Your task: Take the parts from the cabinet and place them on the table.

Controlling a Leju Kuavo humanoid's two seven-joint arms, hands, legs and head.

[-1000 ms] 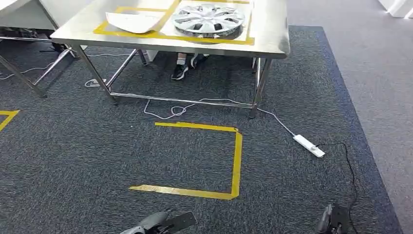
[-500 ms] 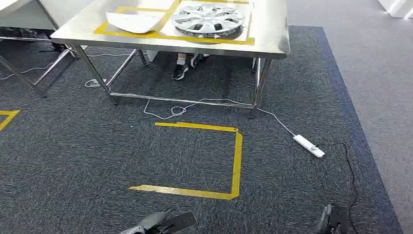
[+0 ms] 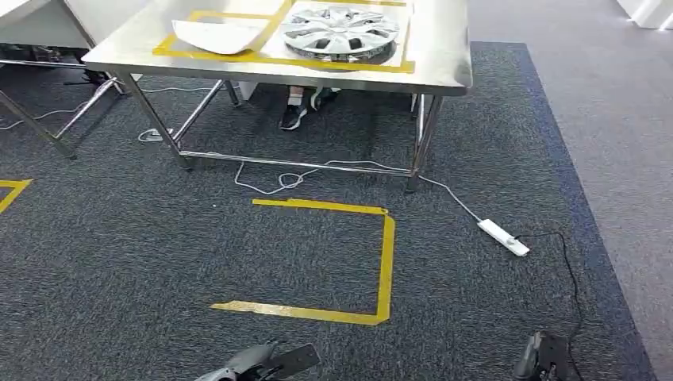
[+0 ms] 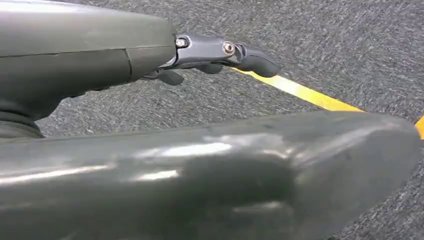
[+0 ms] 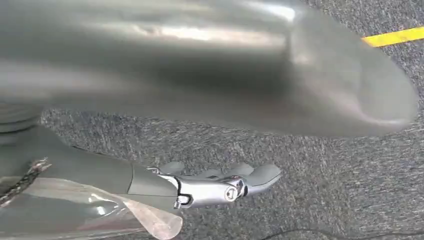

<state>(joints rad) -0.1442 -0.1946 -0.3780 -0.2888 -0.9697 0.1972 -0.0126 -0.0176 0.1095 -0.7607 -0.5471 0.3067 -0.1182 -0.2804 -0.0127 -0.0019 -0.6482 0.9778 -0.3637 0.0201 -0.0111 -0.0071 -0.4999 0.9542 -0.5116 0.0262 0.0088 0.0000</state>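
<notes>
A silver wheel cover (image 3: pixel 340 32) and a white curved panel (image 3: pixel 218 35) lie inside yellow tape frames on the steel table (image 3: pixel 440 55) ahead of me. Both arms hang low over the carpet. My left hand (image 3: pixel 258 363) is at the bottom edge of the head view, its fingers (image 4: pixel 220 52) stretched out and holding nothing. At the bottom right is my right hand (image 3: pixel 542 357); its fingers (image 5: pixel 220 185) are also extended and empty. Both hands are far from the table and the parts.
A yellow tape outline (image 3: pixel 386 262) marks the dark carpet between me and the table. A white power strip (image 3: pixel 503 236) and its cables lie on the floor at the right. A person's shoes (image 3: pixel 294 117) show under the table. Another table's legs (image 3: pixel 36 127) stand at the left.
</notes>
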